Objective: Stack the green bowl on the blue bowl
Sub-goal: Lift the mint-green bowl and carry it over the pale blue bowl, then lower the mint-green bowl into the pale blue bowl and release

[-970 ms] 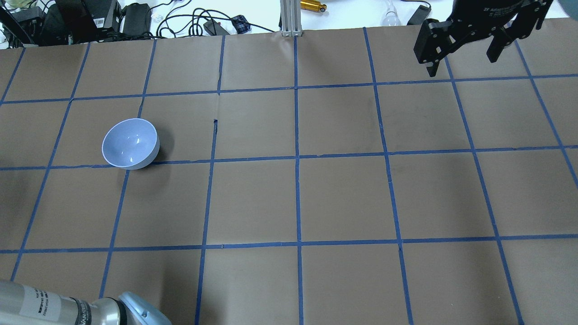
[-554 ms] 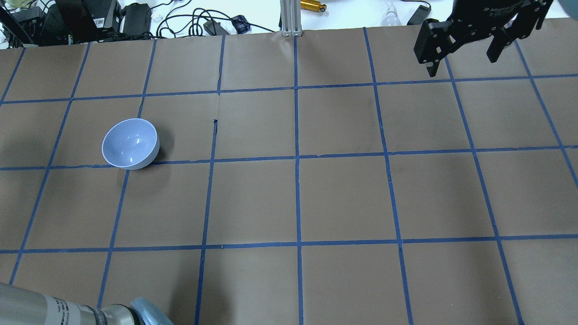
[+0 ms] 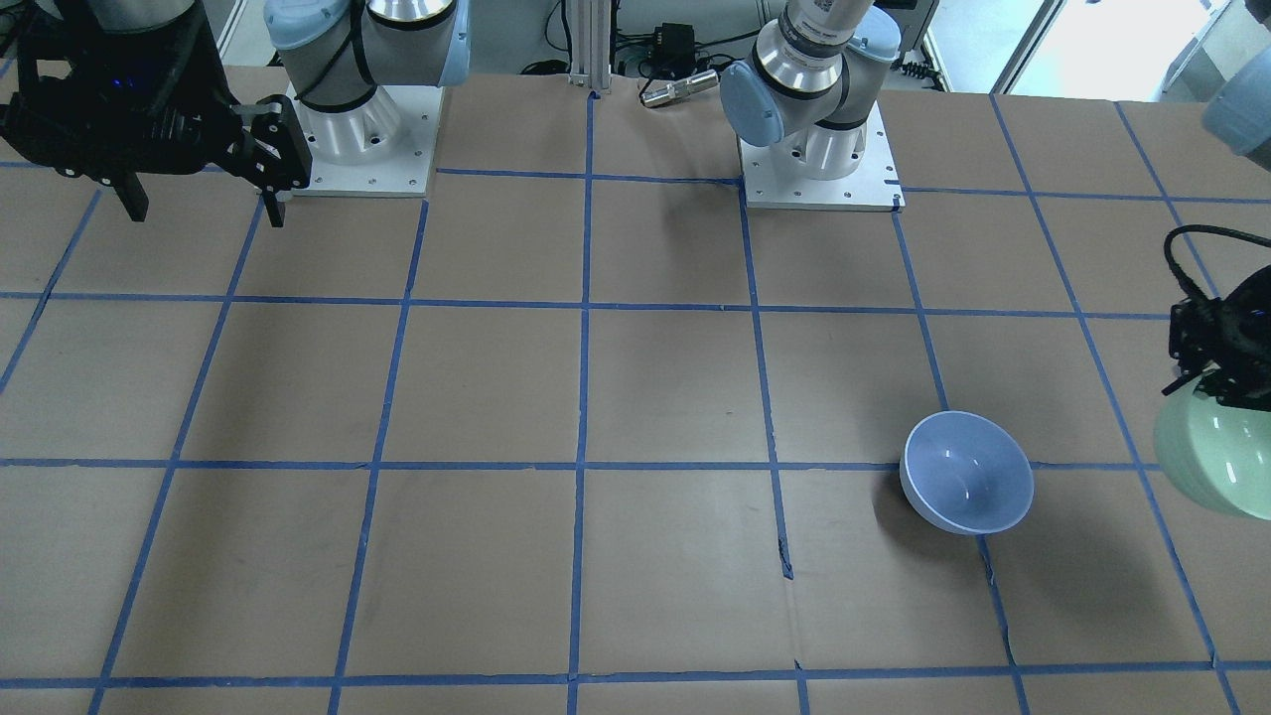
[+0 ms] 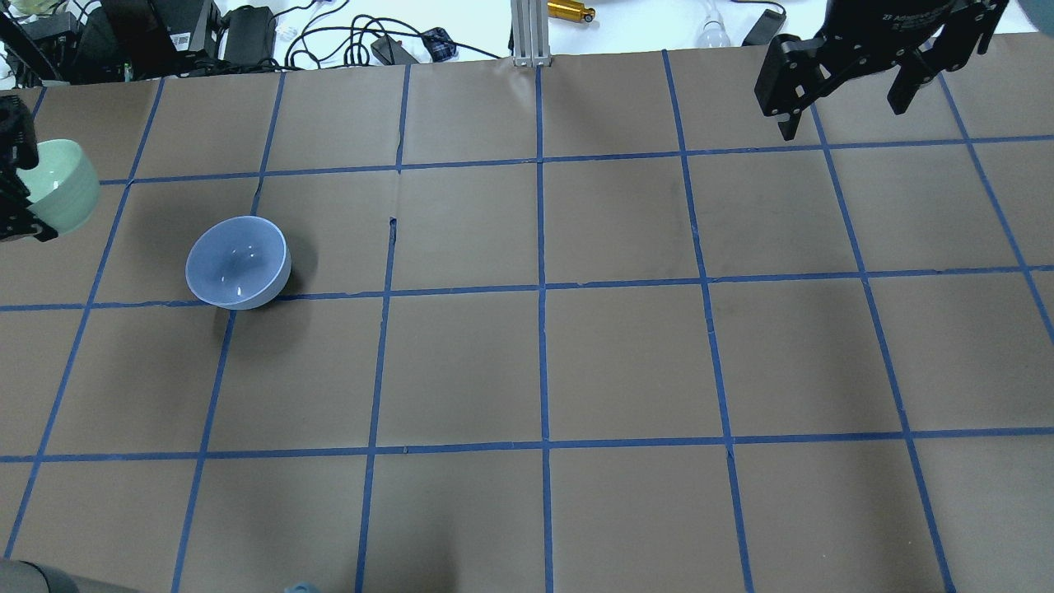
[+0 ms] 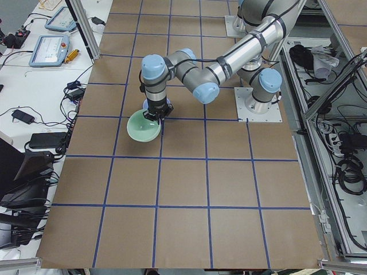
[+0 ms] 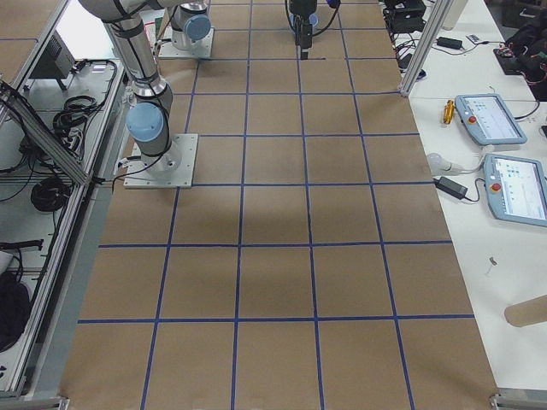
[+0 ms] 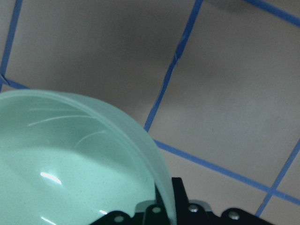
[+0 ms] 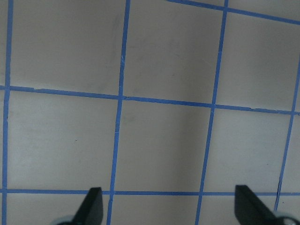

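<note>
silver tubes on the left arm (image 5: 246, 46), pale blue caps at every joint; white screwed base plate (image 3: 864, 194) underneath. right pincer (image 4: 844, 111) all black, white lettering; black cable (image 3: 1170, 253) loops over left pincer (image 3: 1211, 387).

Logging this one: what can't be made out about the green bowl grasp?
Fingertips of the left gripper: front-facing view, hidden by the green bowl; overhead, cut by the left edge.
Full rim of the green bowl: left wrist view, cut off by the frame.
The blue bowl: mostly hidden in exterior left view, behind the left gripper.
</note>
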`<state>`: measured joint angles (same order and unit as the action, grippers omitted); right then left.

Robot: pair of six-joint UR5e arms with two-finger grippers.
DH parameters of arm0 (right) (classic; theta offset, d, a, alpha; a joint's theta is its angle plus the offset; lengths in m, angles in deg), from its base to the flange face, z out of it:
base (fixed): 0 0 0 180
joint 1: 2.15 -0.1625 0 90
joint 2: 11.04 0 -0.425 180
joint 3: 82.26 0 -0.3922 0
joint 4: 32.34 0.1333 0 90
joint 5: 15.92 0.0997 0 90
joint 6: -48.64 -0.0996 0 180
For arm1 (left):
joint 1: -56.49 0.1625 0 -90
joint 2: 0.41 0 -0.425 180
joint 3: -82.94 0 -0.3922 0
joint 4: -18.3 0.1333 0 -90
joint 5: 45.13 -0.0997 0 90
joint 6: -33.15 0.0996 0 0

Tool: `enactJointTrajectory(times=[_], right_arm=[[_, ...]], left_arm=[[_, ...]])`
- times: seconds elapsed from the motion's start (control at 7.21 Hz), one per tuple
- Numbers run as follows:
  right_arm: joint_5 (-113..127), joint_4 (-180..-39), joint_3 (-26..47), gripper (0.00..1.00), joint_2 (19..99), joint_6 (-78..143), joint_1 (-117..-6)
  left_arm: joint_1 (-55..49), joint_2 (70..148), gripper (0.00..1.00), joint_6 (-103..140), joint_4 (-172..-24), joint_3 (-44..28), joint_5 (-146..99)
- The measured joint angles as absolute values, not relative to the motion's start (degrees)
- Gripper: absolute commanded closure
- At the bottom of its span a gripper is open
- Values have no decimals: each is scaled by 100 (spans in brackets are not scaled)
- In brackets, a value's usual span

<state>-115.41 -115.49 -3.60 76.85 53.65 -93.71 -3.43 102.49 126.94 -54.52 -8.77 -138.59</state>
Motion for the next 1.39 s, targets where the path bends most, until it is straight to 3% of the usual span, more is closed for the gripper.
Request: enactJointTrajectory(times=[0.42, 1.11, 1.25, 1.39], right_arm=[[-11541, -11549, -360, 0, 7686, 5365, -9365], [-11541, -11549, -360, 0, 7685, 5365, -9367], [-11541, -11549, -360, 0, 7685, 5365, -9367], [-11541, -11549, -360, 0, 7685, 5365, -9368]], left_arm=[[-1495, 10219, 100, 10788, -5399, -1234, -13851], [-1759, 10338, 100, 10198, -4812, -1977, -14109], [-1760, 10342, 84, 10197, -4739, -2102, -14122], [-1760, 10337, 79, 10197, -4704, -2182, -14114]])
